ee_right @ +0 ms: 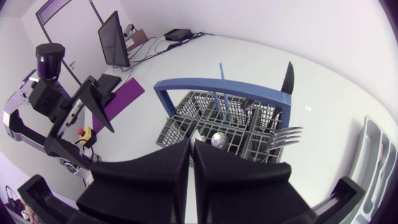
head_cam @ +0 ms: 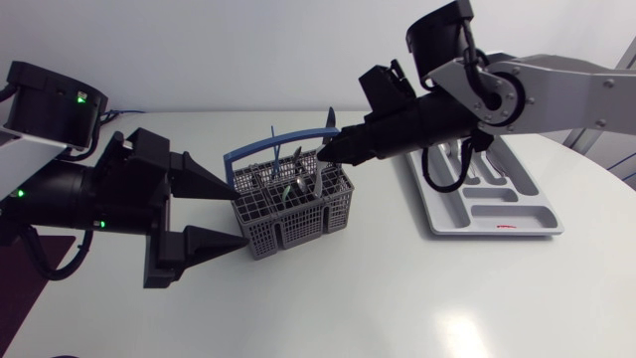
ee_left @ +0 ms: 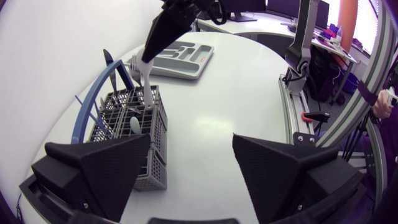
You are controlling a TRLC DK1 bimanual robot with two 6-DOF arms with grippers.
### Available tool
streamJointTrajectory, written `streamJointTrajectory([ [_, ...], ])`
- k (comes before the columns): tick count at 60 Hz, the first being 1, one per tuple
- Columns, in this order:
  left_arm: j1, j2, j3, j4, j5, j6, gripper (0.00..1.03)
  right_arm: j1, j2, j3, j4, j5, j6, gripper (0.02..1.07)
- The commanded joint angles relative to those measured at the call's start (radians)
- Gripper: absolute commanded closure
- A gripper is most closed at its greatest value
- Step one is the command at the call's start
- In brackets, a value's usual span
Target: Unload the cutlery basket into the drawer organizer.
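At the left of the head view the left arm (head_cam: 84, 194) comes in low over the white table (head_cam: 397, 298). The left gripper (head_cam: 238, 215) has its two wedge fingers spread wide and holds nothing. The grey wire cutlery basket (head_cam: 293, 214) stands just ahead of its fingertips, left of the frame's centre. In the left wrist view the basket lies mostly ahead of one finger, with bare table between the two. The basket's blue handle (head_cam: 278, 139) arches upright over it. Silver cutlery (head_cam: 298, 184) stands in its compartments, and a dark blade-like piece (head_cam: 330, 117) sticks up at its far side. From the upper right the right arm (head_cam: 527, 89) slants down, and the right gripper (head_cam: 323, 154) has its tip at the basket's top. Its fingers are drawn together to a thin slit. A fork (ee_right: 286, 134) shows just beside one finger, and I cannot tell whether the gripper pinches any piece. The grey drawer organizer (head_cam: 517, 214) lies flat at the right, well apart from the basket.
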Motion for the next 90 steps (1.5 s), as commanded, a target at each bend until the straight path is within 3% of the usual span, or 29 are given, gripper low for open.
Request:
streamJointTrajectory([
  [1, -0.01, -0.013, -0.024, 0.015, -0.007, -0.016, 0.07, 0.007, -0.05, 0.007, -0.03, -0.019, 0.044, 1.01],
  [16, -0.059, 0.002, -0.017, 0.056, -0.073, -0.071, 0.07, -0.034, -0.201, -0.067, -0.072, 0.041, 0.054, 1.01],
  [31, -0.124, 0.06, 0.019, 0.081, -0.186, -0.134, 0.07, -0.205, -0.357, -0.211, -0.18, 0.205, -0.111, 1.01],
  [42, -0.174, 0.123, 0.071, 0.09, -0.272, -0.181, 0.07, -0.369, -0.385, -0.304, -0.188, 0.257, -0.255, 1.01],
  [61, -0.228, 0.203, 0.174, 0.079, -0.415, -0.255, 0.07, -0.614, -0.296, -0.403, -0.019, 0.34, -0.442, 1.0],
  [76, -0.251, 0.224, 0.201, 0.064, -0.45, -0.275, 0.07, -0.713, -0.136, -0.432, 0.158, 0.395, -0.511, 1.0],
  [90, -0.25, 0.218, 0.201, 0.045, -0.461, -0.276, 0.07, -0.728, 0.029, -0.481, 0.394, 0.539, -0.565, 0.99],
])
